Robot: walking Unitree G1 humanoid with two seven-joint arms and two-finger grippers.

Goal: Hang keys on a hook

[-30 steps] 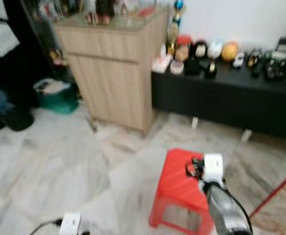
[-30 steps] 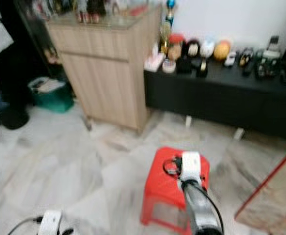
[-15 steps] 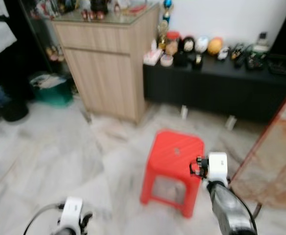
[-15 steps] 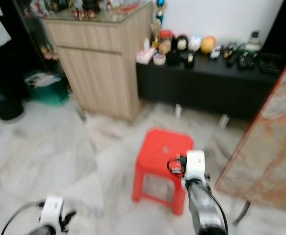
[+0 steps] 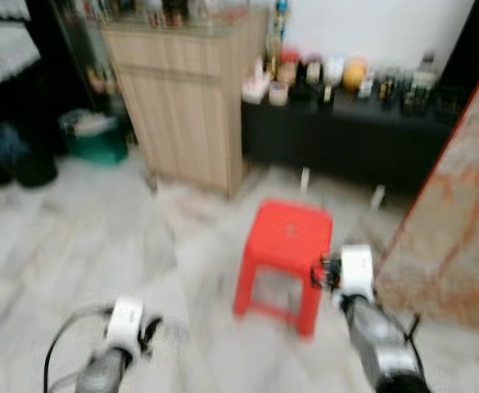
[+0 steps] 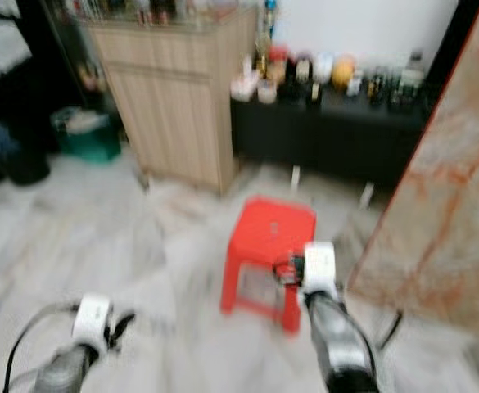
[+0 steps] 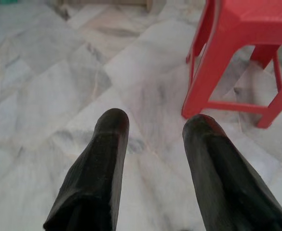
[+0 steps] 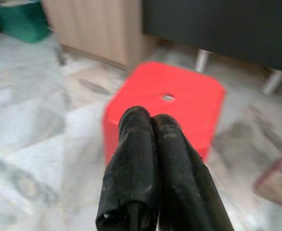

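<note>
The floor (image 5: 75, 237) was pale grey-veined marble, and the whole room looked smeared with motion blur in the head views. One wooden cabinet (image 5: 186, 98) stood against the far wall with small things on its glass top, too blurred to count. Just beside it on the right ran one low black bench (image 5: 362, 147) on short metal legs, carrying a row of ornaments (image 5: 341, 78) I could not count either. One green bin (image 5: 96, 139) sat on the floor left of the cabinet, near dark shapes in the corner. One marble-patterned panel (image 5: 452, 213) with a red edge leaned in at the right.

One red stool (image 5: 284, 254) stood in the middle of the floor, in front of the bench and well apart from it.

Two arms were in sight. The left gripper (image 7: 153, 144) hung low over the bare floor, its two black fingers (image 7: 100, 173) spread with a clear gap between them, the stool near and ahead of it. The right gripper (image 8: 148, 125) was held out toward the stool, its two fingers (image 8: 131, 159) pressed together side by side. I could not see anything between them, and I could not make out any keys or a hook anywhere.
</note>
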